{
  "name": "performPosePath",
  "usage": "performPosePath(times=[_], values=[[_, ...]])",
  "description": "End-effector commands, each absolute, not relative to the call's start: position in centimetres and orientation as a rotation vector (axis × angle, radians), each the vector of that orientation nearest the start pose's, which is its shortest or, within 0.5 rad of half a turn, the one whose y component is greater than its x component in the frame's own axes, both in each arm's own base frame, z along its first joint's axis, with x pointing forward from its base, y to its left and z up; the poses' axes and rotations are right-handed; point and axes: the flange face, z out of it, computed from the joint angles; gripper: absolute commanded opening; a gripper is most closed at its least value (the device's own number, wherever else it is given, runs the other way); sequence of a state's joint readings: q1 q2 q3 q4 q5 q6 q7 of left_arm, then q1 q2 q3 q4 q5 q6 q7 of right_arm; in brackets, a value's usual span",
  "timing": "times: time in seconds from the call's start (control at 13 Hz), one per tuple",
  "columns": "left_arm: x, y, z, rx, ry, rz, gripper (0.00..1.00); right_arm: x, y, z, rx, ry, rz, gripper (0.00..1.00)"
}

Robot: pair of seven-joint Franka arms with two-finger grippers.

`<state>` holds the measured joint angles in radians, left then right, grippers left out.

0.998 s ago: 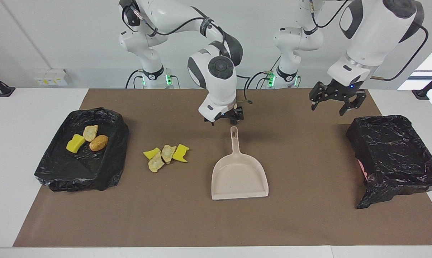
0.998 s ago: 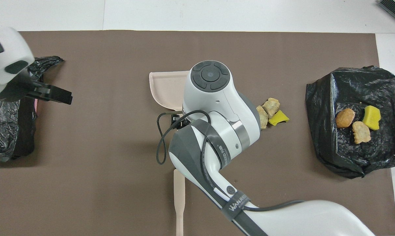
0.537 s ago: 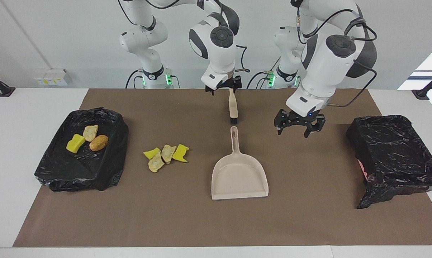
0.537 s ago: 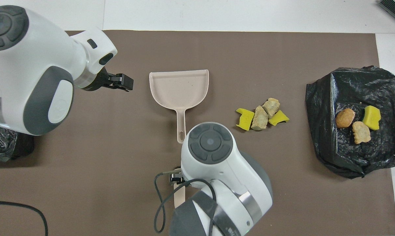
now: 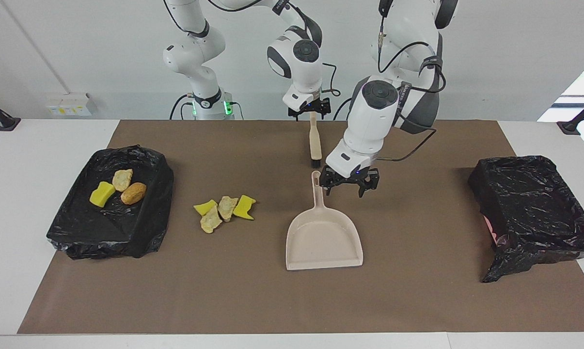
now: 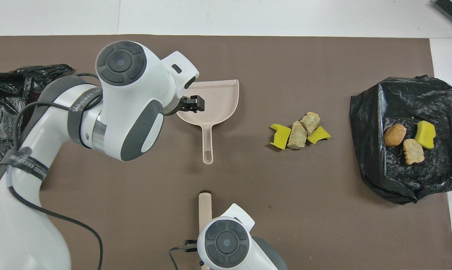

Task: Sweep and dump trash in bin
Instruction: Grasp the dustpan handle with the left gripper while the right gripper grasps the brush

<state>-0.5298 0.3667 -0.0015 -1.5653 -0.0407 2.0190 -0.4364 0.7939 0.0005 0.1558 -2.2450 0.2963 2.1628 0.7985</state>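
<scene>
Facing view, from the right arm's end: a brown mat (image 5: 272,300) covers the white table (image 5: 39,145) under a pale wall, and a black-lined bin (image 5: 78,232) holds three trash scraps (image 5: 119,186), with four more (image 5: 225,208) loose on the mat beside it. Mid-table, the right gripper (image 5: 310,113) hangs over the brush (image 5: 314,143), fingers spread, gripping nothing. The left gripper (image 5: 350,185) hovers wide open over the dustpan's pan; a second black-lined bin (image 5: 534,213) sits at the left arm's end.

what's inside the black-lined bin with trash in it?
The bin at the right arm's end holds three scraps: a yellow sponge piece, a pale chunk and a brown lump. Anything under the liner's folds stays hidden.
</scene>
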Motion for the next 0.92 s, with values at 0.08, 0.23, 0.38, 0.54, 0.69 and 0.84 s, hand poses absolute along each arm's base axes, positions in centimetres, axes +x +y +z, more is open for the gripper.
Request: performPosePath(times=[0.08,0.23,0.38,0.54,0.69,0.84], values=[[55.4,-36.4,39.6,-3.207,0.129,-0.12,1.0,27.0,42.9,34.0,-3.016,0.127,0.346,1.0],[54.8,-36.2,38.6,-3.205,0.129,-0.11,1.0,25.4,43.9,33.7,-3.025,0.14,0.359,1.0],[54.3,-37.5,37.4,-3.208,0.096,-0.107,1.0,25.3,43.8,33.6,-3.027,0.139,0.363,0.87],[54.6,-37.9,36.3,-3.215,0.064,-0.12,1.0,25.3,43.8,33.6,-3.025,0.139,0.362,0.4],[54.0,-37.9,35.4,-3.202,0.067,-0.079,0.85,25.2,43.8,33.5,-3.027,0.138,0.362,0.11],[53.5,-37.7,35.0,-3.195,0.065,-0.057,0.74,25.3,43.8,33.5,-3.028,0.14,0.364,0.0]])
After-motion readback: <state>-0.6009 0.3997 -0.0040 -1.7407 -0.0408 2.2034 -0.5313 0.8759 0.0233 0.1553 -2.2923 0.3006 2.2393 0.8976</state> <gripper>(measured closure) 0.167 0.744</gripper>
